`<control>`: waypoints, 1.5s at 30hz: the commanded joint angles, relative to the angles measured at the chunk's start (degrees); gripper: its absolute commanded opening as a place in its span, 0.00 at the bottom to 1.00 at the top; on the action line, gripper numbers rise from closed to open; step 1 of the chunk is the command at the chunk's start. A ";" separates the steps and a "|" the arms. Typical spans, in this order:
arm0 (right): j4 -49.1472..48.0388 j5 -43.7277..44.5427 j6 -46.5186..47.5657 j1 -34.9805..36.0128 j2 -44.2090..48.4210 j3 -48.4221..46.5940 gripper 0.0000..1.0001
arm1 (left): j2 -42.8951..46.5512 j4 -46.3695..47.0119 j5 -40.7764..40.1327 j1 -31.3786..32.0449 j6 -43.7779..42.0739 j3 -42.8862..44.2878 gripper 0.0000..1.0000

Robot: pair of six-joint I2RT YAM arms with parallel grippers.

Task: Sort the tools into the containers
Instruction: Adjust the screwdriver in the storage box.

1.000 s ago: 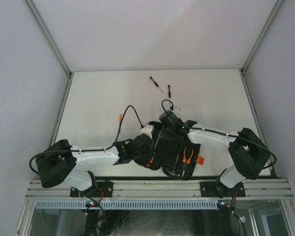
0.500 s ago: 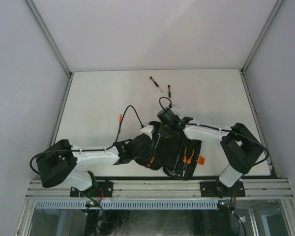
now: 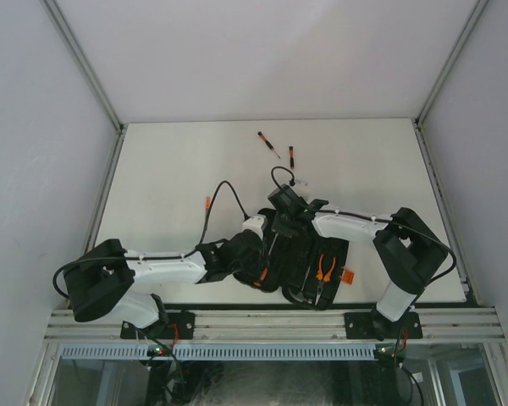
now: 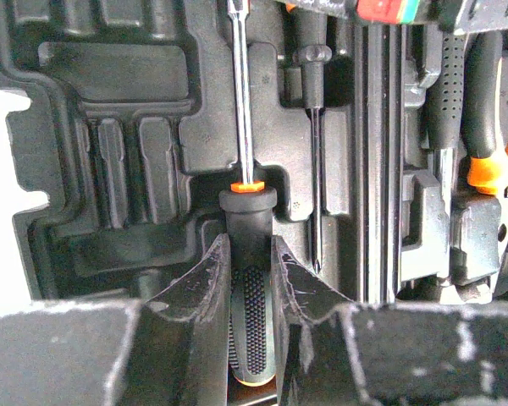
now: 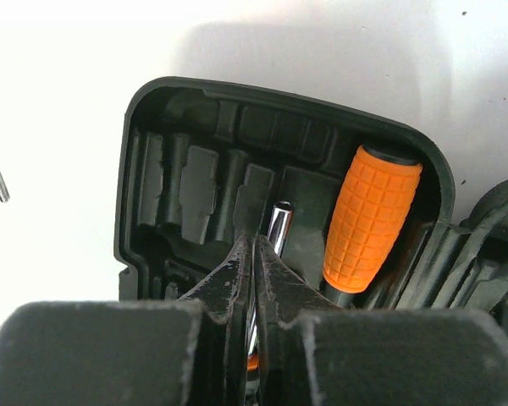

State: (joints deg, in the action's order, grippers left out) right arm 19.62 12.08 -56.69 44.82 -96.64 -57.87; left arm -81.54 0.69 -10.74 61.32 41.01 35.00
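White table [image 3: 178, 169], walled on three sides. The tool case lying on it has shifted slightly to the right over the last second.

The other change is in the right arm [image 3: 356, 227]. Its elbow has folded in toward the middle, and its wrist has crept a little further over the far end of the work. The left arm [image 3: 165, 269] keeps its pose. We read this as the right side coming in to help seat a tool, not to fetch a new one.

Black hinged plastic tool case [image 3: 298, 258], open and flat at the near middle of the table, with both arms meeting over it. Small orange latch [image 3: 345, 276] at its right edge. The moulded slots are only partly filled.
- Right half: orange-handled pliers [image 3: 324, 269].
- Far half: a fat orange grid-textured handle [image 5: 371, 222], its head hidden from us.

Left gripper [image 4: 250, 247] is clamped on the black handle of an orange-collared chrome screwdriver [image 4: 241, 110]. The shaft lies along its slot, but the handle is not yet released. Just beside it, a slim dark driver [image 4: 315, 161] looks seated.

Right gripper [image 5: 255, 249] has its fingers pressed together. A chrome shaft [image 5: 278, 222] shows just past the tips. We cannot tell whether they pinch it or merely press on it.

Far middle of the table, well apart from the case: a thin loose screwdriver [image 3: 268, 144] and its shorter neighbour [image 3: 291, 156], both unsorted.
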 commanded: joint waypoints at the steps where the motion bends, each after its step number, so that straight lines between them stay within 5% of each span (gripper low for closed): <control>1: 1.92 2.89 0.25 -0.22 1.59 -2.08 0.03 | -2.64 -4.53 2.62 0.19 0.39 -1.47 0.00; 13: 3.32 6.03 0.61 0.09 5.10 -2.08 0.05 | -3.18 -5.03 2.48 0.15 0.56 -0.84 0.00; 37: 7.57 2.46 2.22 -0.95 -4.87 -5.86 0.01 | -4.24 -5.48 3.94 0.14 0.13 0.59 0.00; 45: 6.67 4.65 3.86 -0.52 0.56 -4.90 0.05 | -4.81 -5.93 4.26 0.19 0.11 1.30 0.00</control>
State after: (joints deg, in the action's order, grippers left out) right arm 25.19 14.94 -55.11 44.29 -99.94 -62.65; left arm -83.66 0.80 -9.56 61.30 41.04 36.88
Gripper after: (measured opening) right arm 0.030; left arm 0.243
